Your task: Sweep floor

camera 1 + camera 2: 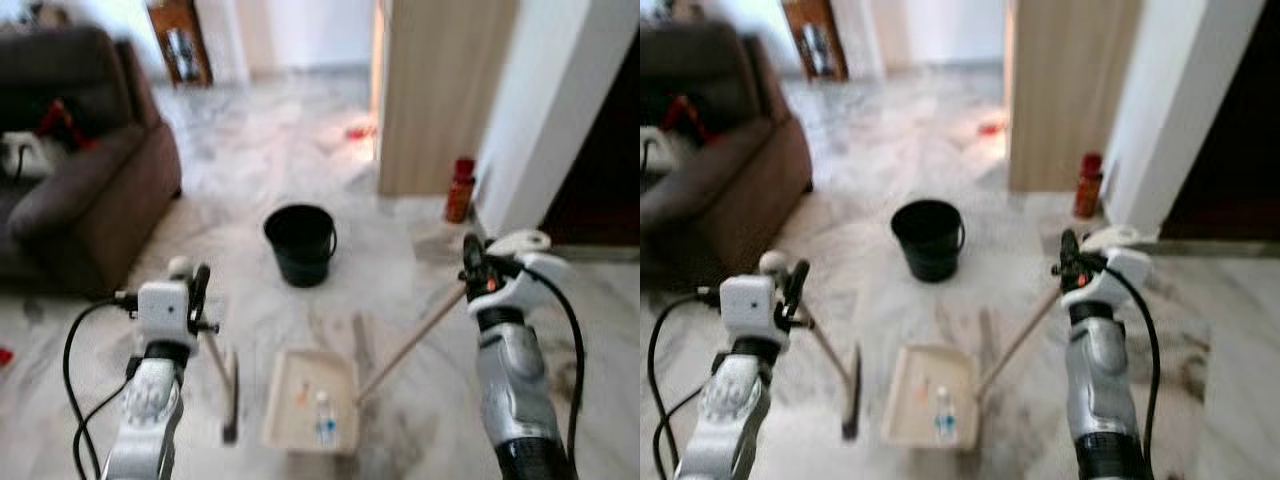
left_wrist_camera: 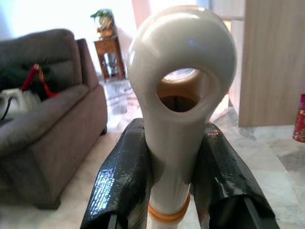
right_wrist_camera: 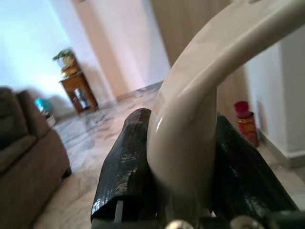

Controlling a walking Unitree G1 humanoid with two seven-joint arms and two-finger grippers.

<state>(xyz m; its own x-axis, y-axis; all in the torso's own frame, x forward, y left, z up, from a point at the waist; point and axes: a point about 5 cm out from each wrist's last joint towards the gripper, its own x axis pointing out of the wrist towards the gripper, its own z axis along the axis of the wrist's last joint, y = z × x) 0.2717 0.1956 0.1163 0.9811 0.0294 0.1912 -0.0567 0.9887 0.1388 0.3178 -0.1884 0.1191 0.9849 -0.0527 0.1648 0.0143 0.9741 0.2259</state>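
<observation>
Here, two hands clamp one broom (image 1: 222, 375) and one dustpan (image 1: 310, 400).

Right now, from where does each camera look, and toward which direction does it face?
Left eye view: on the head, looking forward and down at the dustpan, black bucket and both arms.
Right eye view: beside it, same scene; the left gripper holds the broom, the right gripper holds the dustpan handle.
Left wrist view: along its fingers, clamped on the broom's looped end, toward the sofa.
Right wrist view: along its fingers, toward the red container.
Shared: all show the sofa.
</observation>
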